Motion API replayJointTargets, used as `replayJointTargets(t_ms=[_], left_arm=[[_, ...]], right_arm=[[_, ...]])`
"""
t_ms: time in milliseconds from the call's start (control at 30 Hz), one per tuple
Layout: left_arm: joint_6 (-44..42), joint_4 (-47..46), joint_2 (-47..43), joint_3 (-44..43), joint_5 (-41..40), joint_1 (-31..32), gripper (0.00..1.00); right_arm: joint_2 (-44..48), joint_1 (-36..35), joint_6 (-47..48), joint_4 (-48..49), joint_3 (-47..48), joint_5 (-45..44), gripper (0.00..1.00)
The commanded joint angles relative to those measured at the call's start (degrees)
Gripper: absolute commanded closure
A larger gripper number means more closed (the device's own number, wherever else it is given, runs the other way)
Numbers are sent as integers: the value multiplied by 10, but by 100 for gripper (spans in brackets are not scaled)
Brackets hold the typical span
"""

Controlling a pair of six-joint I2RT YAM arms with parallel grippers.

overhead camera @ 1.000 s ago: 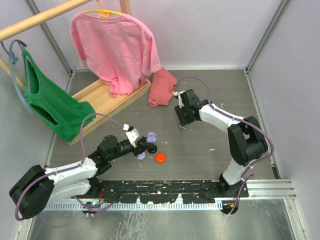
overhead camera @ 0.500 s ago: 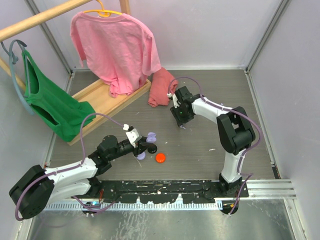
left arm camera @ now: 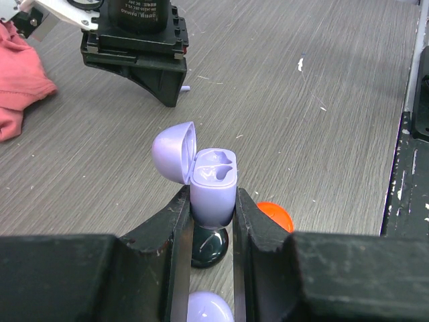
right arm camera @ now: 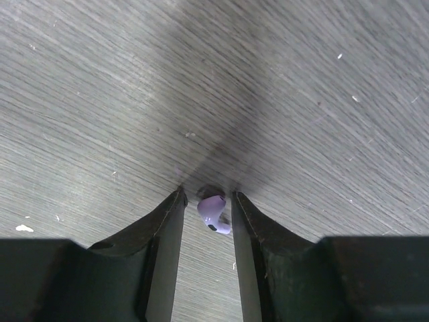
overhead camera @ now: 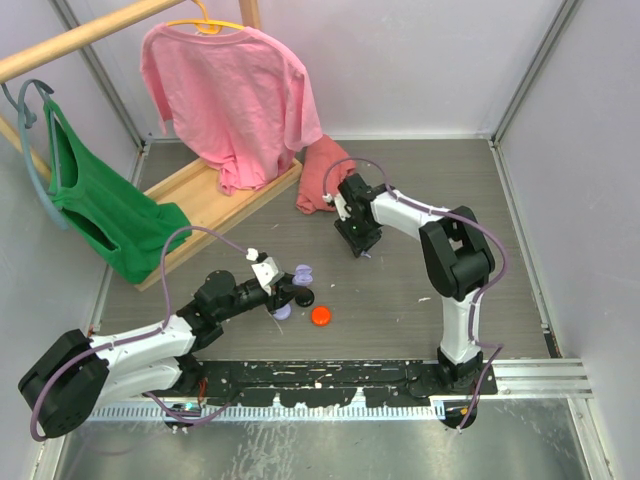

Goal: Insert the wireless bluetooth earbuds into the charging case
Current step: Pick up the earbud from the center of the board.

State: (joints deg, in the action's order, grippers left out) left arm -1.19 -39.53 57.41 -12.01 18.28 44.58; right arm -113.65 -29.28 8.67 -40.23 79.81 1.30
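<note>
lavender case [left arm camera: 213,181] is clamped upright in the left claw [left arm camera: 213,201], lid hinged back and both sockets showing empty. it stands just above a black puck [left arm camera: 209,247] and beside an orange puck [left arm camera: 276,213] in the wrist view; whether it is raised off the table [left arm camera: 322,134] cannot be told. well apart from it, the right claw [right arm camera: 207,194] is tip-down at the table with its jaws narrowly parted either side of one lavender earbud [right arm camera: 213,213]. the bud lies close against one finger with a sliver of gap at the other, so no grip is made yet. no other earbud can be made out. hazards, as judged: the bud is small, rounded and skewed off-centre between the fingers, so closing may squirt it out sideways or pinch one end only, leaving it to swivel or drop on the lift. the tips sit at the surface, and pressing lower could scrape them and flick the bud away. a skewed hold would carry through to the case, where a wrong angle would leave the bud perched on the rim or knock it down among the pucks. the case is gripped low on its body, so a hard push could tip it in the left claw.
</note>
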Motion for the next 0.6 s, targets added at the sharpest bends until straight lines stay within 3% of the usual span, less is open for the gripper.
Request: replayJointTargets(t_ms=[0,567], left_arm=[[-13,-27,-1,-26,10,1,100],[-13,-27,0,-27,14,1,100]], right_arm=[[-10,-9,14,-28,23,-13,60],[-10,-11,17,-56,13,-23,71]])
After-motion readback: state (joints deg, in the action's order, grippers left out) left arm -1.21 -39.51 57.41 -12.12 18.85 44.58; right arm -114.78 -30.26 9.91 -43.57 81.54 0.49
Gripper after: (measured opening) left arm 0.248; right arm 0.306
